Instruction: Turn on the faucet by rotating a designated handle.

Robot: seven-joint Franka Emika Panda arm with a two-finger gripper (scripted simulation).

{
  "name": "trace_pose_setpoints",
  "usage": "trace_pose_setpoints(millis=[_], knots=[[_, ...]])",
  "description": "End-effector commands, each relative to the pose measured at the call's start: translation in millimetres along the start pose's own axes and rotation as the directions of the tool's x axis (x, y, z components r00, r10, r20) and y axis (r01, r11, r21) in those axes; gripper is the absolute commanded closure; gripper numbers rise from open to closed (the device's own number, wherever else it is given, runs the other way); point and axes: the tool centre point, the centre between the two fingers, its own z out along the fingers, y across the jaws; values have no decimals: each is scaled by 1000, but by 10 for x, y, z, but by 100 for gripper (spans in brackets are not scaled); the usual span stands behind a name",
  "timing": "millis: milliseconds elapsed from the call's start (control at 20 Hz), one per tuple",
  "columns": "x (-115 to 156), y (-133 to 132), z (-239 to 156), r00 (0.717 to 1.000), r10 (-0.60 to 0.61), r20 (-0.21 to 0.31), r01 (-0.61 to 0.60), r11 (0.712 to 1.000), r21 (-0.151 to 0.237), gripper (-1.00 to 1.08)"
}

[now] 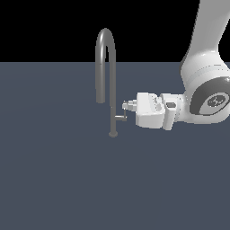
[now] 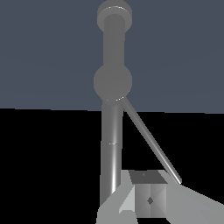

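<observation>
In the exterior view, the tall slim grey metal gooseneck faucet [image 1: 107,81] stands upright on the flat dark blue-grey floor [image 1: 58,179], its inverted-U spout arching above and its thin stem ending in a small round base. The white Franka arm [image 1: 204,85] reaches in horizontally from the exterior view's right, and its white pincer [image 1: 125,107] points at the stem. The tiny thin grey L-shaped metal handle [image 1: 120,116] juts out from the stem directly in front of the pincer's tip — its slim rod rises to meet the fingertips, apparently touching them. Whether the fingers are parted or pressed on the rod cannot be told here.

In the wrist view, the faucet [image 2: 111,144] fills the middle, seen lengthwise, with the handle's slim rod [image 2: 151,144] slanting away from the stem toward the pincer. One pale grey finger [image 2: 148,197] sits close to the rod's free end — the other finger is not clearly seen, so the grip cannot be told.
</observation>
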Motion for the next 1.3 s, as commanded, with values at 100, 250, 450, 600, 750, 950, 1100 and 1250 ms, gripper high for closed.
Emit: trace_pose_setpoints(millis=[100,250,450,600,750,950,1100,1250], knots=[[156,247,-1,1000,20,4,-20,1000,-6,108],[80,158,-1,1000,-6,1,6,1000,-1,108],[310,325,-1,1000,10,3,-10,1000,-4,108],[481,449,-1,1000,21,4,-21,1000,-6,108],[362,336,-1,1000,-8,7,8,1000,-5,108],[589,387,0,1000,7,6,-7,1000,-6,108],[756,426,1,1000,17,5,-17,1000,-7,108],[597,332,-1,1000,-17,13,17,1000,-8,108]])
